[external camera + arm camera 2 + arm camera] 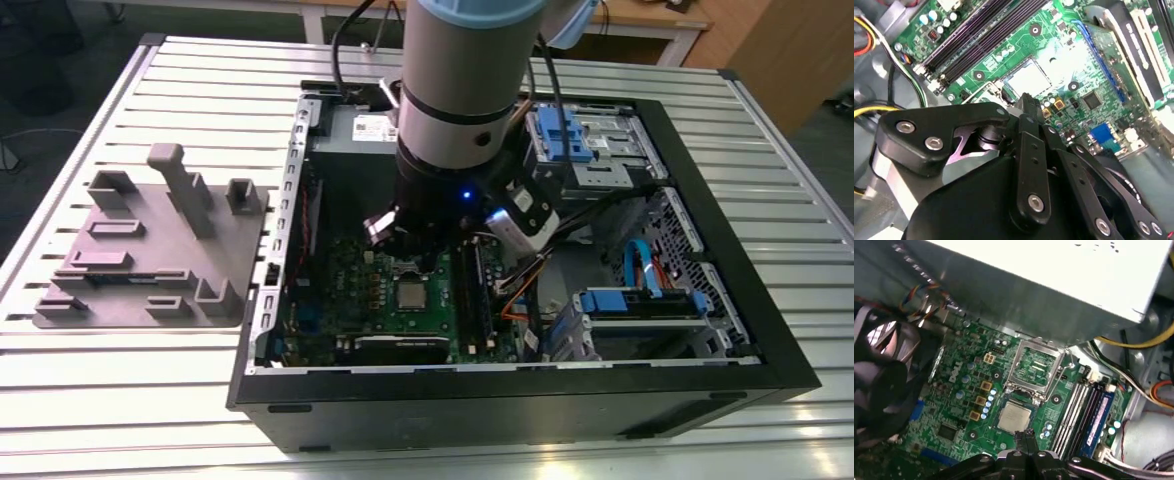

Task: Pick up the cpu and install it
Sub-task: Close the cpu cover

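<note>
An open computer case is laid on its side on a ribbed metal worktop. A grey plate with raised holders is set beside it, toward the exterior view's left. The arm is reached down into the case, over the green motherboard.

The cpu is seen lying flat in its socket on the motherboard, silver-grey top upward. In the first wrist view the cpu is framed by the socket's dark rim, and the metal load frame is swung open and stands just beside it. In the second wrist view the cpu is found between the long black memory sticks and the black links of the hand.

The hand is held low over the board at one edge of the chip. Its fingertips are seen pressed together, with nothing gripped between them. In the second wrist view the hand ends right beside the socket. Whether the tips touch the chip cannot be told. A dark fan is seen at the board's far side from the memory slots.
</note>
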Controlling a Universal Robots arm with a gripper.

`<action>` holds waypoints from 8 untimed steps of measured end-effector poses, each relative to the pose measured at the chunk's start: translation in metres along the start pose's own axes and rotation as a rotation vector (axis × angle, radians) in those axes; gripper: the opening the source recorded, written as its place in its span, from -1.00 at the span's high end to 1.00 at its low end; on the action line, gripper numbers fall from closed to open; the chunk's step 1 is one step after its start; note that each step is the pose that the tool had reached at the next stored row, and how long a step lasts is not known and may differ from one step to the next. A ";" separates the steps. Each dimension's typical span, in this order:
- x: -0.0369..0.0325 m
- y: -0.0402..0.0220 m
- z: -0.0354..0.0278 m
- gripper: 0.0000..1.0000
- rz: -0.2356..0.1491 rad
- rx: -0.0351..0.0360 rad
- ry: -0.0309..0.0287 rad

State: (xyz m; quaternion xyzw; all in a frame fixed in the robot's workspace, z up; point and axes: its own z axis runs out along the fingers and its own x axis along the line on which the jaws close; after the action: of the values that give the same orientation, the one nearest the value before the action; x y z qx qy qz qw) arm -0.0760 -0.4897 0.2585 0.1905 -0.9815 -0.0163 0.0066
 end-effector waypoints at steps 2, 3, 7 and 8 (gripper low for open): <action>-0.0002 0.0000 0.0003 0.80 -0.009 -0.0285 -0.0115; -0.0002 0.0000 0.0003 0.80 -0.011 -0.0449 -0.0182; -0.0003 -0.0001 0.0024 0.80 -0.052 -0.0723 -0.0264; -0.0003 -0.0001 0.0032 0.80 -0.070 -0.0724 -0.0251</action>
State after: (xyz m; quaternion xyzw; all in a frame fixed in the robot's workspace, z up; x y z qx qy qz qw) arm -0.0758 -0.4896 0.2553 0.2242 -0.9730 -0.0544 0.0006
